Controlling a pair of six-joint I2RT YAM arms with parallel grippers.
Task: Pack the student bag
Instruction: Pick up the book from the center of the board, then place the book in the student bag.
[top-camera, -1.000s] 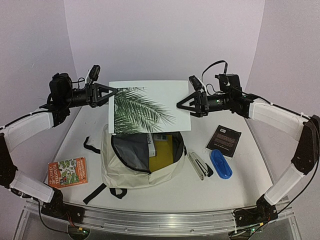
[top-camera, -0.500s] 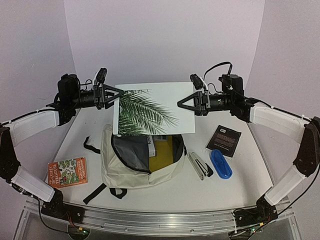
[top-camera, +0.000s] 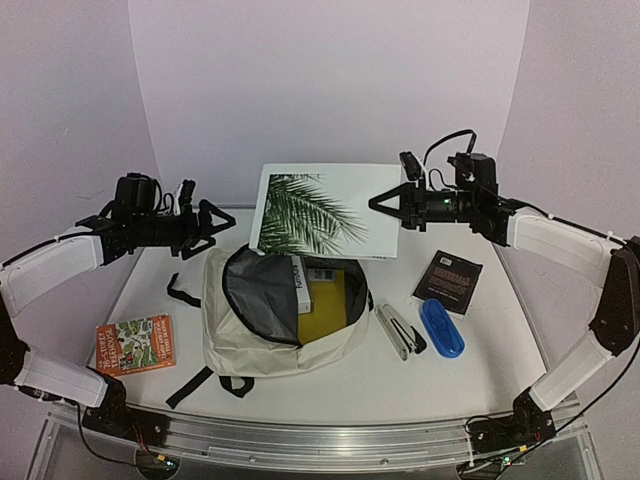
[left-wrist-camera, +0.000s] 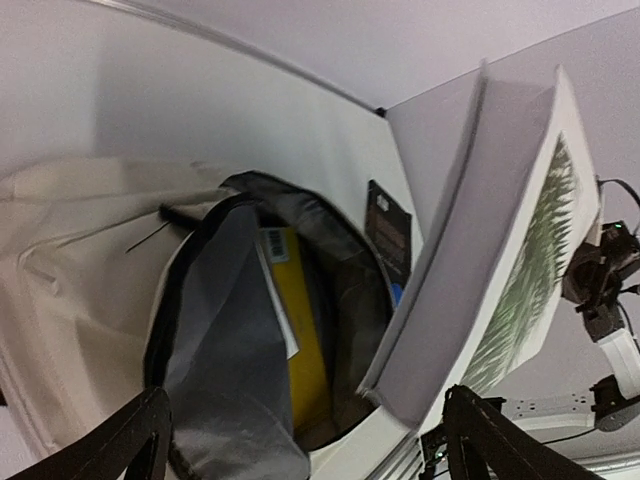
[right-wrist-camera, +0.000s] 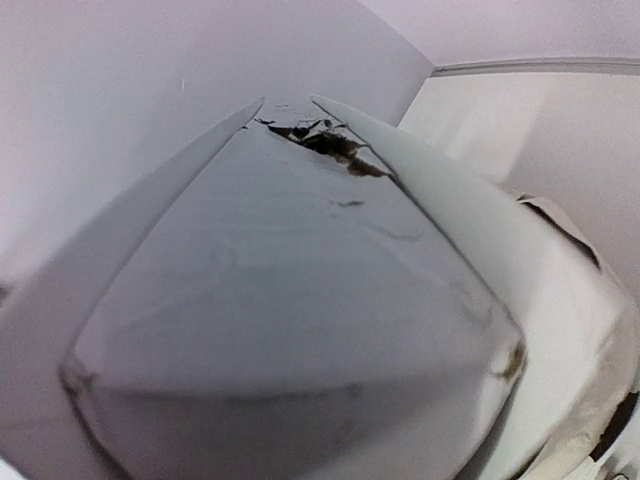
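The student bag lies open in the middle of the table, cream with a grey lining; a yellow book and a white book stick out of it. Above its far rim hangs a large white book with a palm-leaf cover, tilted. My right gripper is shut on that book's right edge; in the right wrist view the book's page edge fills the picture and hides the fingers. My left gripper is open to the left of the book, apart from it, its fingers spread wide over the bag mouth.
A small orange and green book lies at the near left. Right of the bag are a grey and white pen-like item, a blue case and a black book. Black straps trail left of the bag.
My left gripper has opened, let go of the palm-leaf book and drawn back down to the left. My right gripper has kept hold of the book's right edge and carried it to the right.
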